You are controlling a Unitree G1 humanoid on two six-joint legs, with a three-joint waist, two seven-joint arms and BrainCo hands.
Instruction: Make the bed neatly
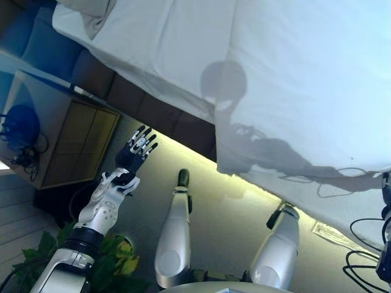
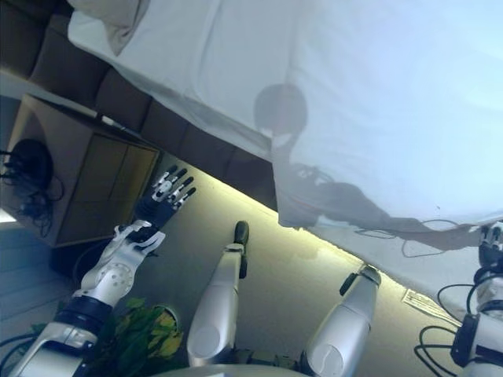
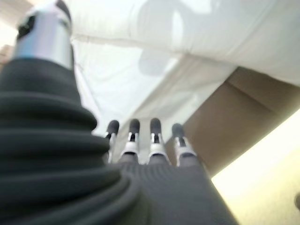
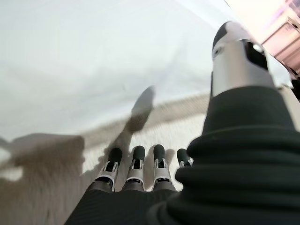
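Note:
The bed fills the upper right, its white duvet (image 1: pixel 305 79) lying smooth with its edge hanging over the near side. A bare white sheet (image 1: pixel 153 55) shows towards the head, where a pillow (image 1: pixel 91 15) lies at the top left. My left hand (image 1: pixel 137 149) is raised beside the bed's brown base (image 1: pixel 153 107), open with fingers spread, touching nothing. In its wrist view the straight fingers (image 3: pixel 140 140) point at the sheet's edge. My right hand (image 4: pixel 136 168) hovers over the duvet at the far right, fingers straight and holding nothing.
A wooden nightstand (image 1: pixel 79 140) stands left of the bed with a dark round object (image 1: pixel 21 125) and cables on it. A green plant (image 1: pixel 116 256) sits at the lower left. A paper sheet (image 1: pixel 333 235) lies on the floor under the bed's edge.

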